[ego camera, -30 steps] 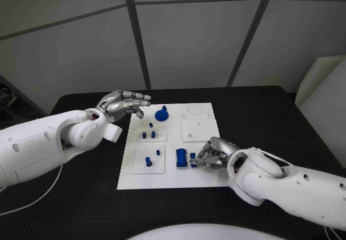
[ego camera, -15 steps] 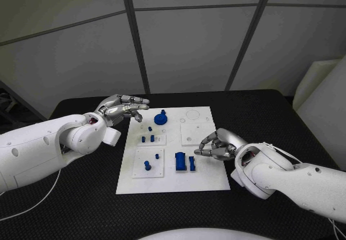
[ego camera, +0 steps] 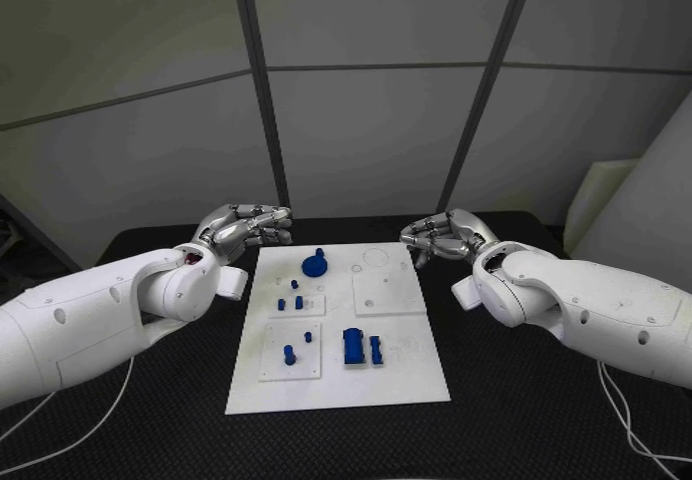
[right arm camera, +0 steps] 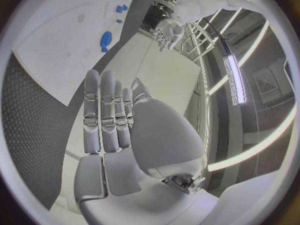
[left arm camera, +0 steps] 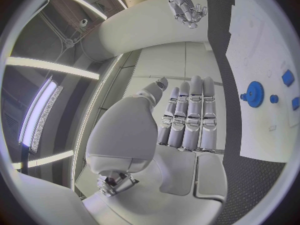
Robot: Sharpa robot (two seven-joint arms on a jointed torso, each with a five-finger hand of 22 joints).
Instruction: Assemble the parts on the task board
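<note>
Both hands empty, left hand and right hand released, either side of task board

Black table with a fine woven-looking texture, reaching back to a grey panelled wall. Directly on it, in the middle, one white board, flat, long side running away from the robot. On the board: a blue gear-like round piece near the far edge, lying flat on the surface; a few small blue pegs on a raised white square on the left side; another blue peg on a second white square nearer the robot; a taller blue block with a slim blue piece just beside it, right of that square. Plain white square on the right half.
</note>
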